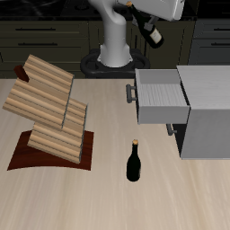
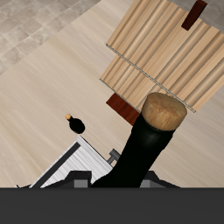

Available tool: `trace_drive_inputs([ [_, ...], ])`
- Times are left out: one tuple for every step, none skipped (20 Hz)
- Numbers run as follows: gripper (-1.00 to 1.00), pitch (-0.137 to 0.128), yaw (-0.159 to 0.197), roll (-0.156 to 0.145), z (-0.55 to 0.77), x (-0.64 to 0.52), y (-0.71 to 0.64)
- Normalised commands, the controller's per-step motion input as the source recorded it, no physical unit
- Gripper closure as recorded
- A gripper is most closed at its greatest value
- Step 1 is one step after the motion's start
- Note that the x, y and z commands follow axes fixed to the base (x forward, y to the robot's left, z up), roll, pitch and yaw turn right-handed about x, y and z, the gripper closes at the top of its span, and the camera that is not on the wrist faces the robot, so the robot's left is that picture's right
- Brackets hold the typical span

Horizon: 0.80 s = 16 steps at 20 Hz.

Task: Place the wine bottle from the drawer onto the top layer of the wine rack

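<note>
Bottle (image 2: pixel 144 144) is in the gripper (image 1: pixel 153 31), carried high above the table's back edge, close to the robot's base. In the exterior view its dark body pokes out below the white hand, tilted. The wrist view looks straight along the dark glass to the tan cork, with the rack (image 1: pixel 49 108) beyond it.

I judge it is held this high so it can clear the drawer's walls and travel over to the rack without clipping the stacked slabs. The top slab (image 1: pixel 49 76) is the uppermost slanted board, bare, well apart from the gripper.

Drawer (image 1: pixel 162 97) stands pulled out from the cabinet (image 1: pixel 208 108), ribbed floor showing, nothing in it that I can see. A second, look-alike bottle (image 1: pixel 134 163) stands upright on the table nearer the front edge, between rack and cabinet; not my target.

Fingers: closed on the bottle's neck, judging from the wrist view, where dark finger parts sit tight against the glass on both sides. The actual contact is mostly hidden at the frame's edge.
</note>
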Motion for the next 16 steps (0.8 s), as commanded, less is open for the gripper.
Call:
trace_drive_inputs([
  [1.0, 0.003, -0.045, 0.008, 0.01, 0.19, -0.29],
  [1.0, 0.024, -0.063, -0.019, 0.0, 0.05, -0.01],
  [1.0, -0.013, -0.08, -0.107, 0.06, 0.19, -0.47],
  [1.0, 0.003, -0.059, -0.034, 0.03, 0.05, -0.18],
  [1.0, -0.005, -0.065, -0.058, 0.03, 0.04, -0.22],
  [1.0, 0.0, 0.0, 0.0, 0.0, -0.03, 0.07],
  [1.0, -0.017, -0.094, -0.09, 0.04, 0.04, -0.27],
  [1.0, -0.017, -0.104, -0.042, 0.03, 0.0, -0.19],
  [1.0, -0.021, -0.007, -0.041, 0.03, -0.02, -0.12],
  [1.0, -0.021, -0.03, -0.061, 0.02, -0.01, -0.09],
  [1.0, -0.01, -0.125, -0.039, 0.0, 0.02, -0.31],
  [1.0, -0.01, -0.053, -0.045, 0.01, 0.02, -0.21],
  [1.0, -0.032, -0.068, -0.076, 0.04, -0.02, -0.24],
  [1.0, -0.005, -0.132, -0.045, 0.02, 0.03, -0.22],
  [1.0, -0.007, -0.087, -0.084, -0.01, 0.04, -0.2],
  [1.0, -0.012, -0.066, -0.06, -0.02, -0.04, -0.15],
])
